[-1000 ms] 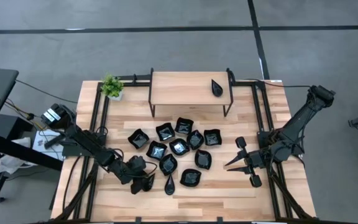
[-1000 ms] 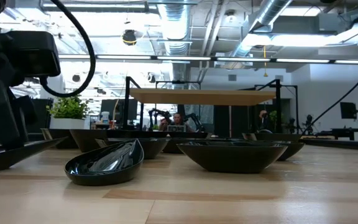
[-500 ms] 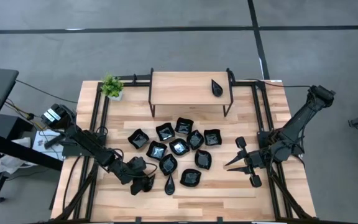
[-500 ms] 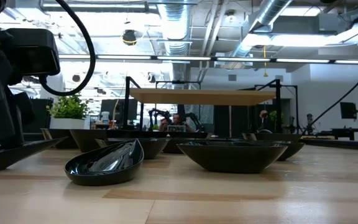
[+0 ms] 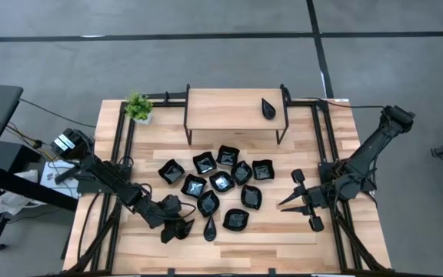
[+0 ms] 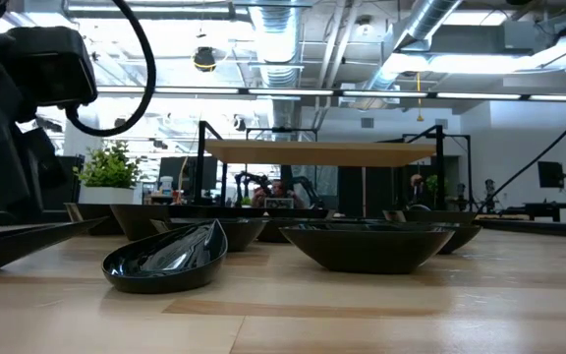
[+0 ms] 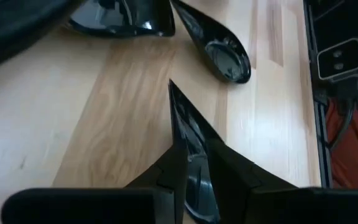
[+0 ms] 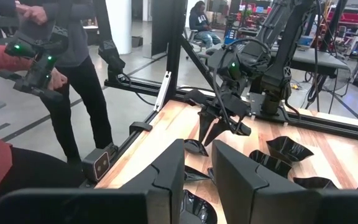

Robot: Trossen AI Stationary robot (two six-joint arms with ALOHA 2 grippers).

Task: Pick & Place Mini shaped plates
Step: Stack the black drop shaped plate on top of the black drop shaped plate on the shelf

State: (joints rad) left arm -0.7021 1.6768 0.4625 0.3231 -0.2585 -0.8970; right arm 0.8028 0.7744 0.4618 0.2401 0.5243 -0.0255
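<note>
Several glossy black mini shaped plates (image 5: 221, 183) lie clustered on the middle of the wooden table. A teardrop plate (image 5: 210, 228) lies alone near the front edge, and it also shows in the left wrist view (image 7: 225, 56). Another teardrop plate (image 5: 268, 108) rests on the raised wooden shelf (image 5: 233, 111). My left gripper (image 5: 180, 228) is down at the table just left of the lone teardrop, shut on a pointed plate (image 7: 182, 118). My right gripper (image 5: 284, 204) hovers open to the right of the cluster, with nothing between its fingers (image 8: 166, 174). My left gripper has the pointed plate's wall (image 7: 180, 134) between its two fingers, which slant down from the table's left. The plate's tip (image 7: 170, 84) points away from the gripper, along the fingers. In the low view the plate (image 6: 28, 241) seems to rest on the table.
A small green potted plant (image 5: 138, 106) stands at the far left corner beside the shelf. Black rails (image 5: 325, 146) run along both table sides. In the right wrist view a person (image 8: 73, 62) stands beyond the table's edge, holding a hand-held device.
My left gripper's fingers have drawn together about the pointed plate, and its wrist has tipped a little while staying in place. The other plates have not shifted.
</note>
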